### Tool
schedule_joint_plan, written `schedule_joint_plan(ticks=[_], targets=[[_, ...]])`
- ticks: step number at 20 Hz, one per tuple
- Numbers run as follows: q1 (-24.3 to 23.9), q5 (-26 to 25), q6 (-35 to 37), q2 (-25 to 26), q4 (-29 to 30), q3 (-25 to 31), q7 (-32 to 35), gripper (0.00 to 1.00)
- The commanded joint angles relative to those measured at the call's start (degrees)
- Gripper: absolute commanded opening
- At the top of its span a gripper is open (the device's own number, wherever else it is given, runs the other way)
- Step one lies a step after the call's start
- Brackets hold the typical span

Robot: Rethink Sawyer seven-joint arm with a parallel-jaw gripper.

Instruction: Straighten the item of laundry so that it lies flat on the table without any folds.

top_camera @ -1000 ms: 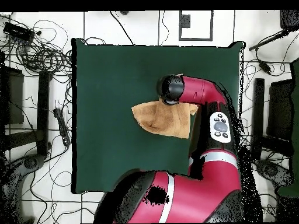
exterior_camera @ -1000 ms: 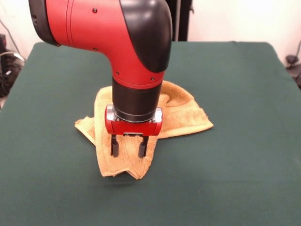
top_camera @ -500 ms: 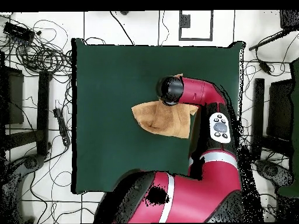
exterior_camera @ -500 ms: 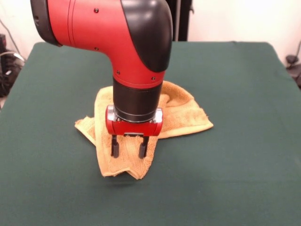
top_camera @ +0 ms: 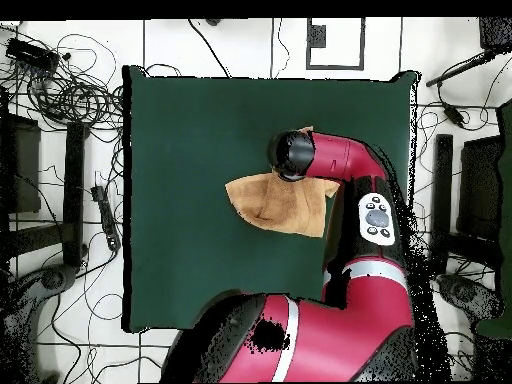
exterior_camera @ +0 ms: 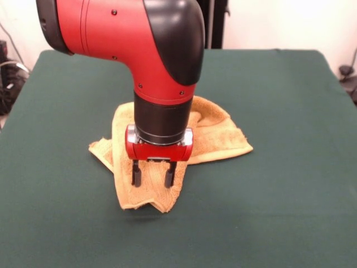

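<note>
Laundry, a yellow-orange towel [exterior_camera: 215, 134], is seen lying rumpled and folded over itself near the middle of the green table [exterior_camera: 290, 201]; the gripper [exterior_camera: 153, 175] is down at its near flap, fingers parted and nothing held; the step in hand is judged to be the approach for a grasp; next, a closing pinch on the flap is called for, then an outward pull.

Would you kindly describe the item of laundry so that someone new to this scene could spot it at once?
Start with the dark green table that fills the front view. Near its middle, under the red and black arm, lies a yellow-orange terry towel, rumpled and folded over itself. The open gripper is down at its near flap; the towel is the only light-coloured, soft thing on the green cloth.
</note>
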Motion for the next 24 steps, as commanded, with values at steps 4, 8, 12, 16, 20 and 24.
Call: schedule_joint_plan(ticks=[4,8,12,16,20,24], targets=[[1.2,0.9,-2.8,2.7,8.7,6.6,6.1,1.00],[1.3,-0.3,-2.2,3.0,8.1,6.6,3.8,1.00],[1.5,0.0,-2.3,3.1,7.9,6.3,4.8,1.00],[1.7,0.6,-1.7,3.3,7.5,6.0,5.9,1.00],[1.7,0.6,-1.8,3.0,7.9,5.9,6.0,1.00],[1.8,0.5,-1.9,2.9,8.0,5.9,6.1,1.00]])
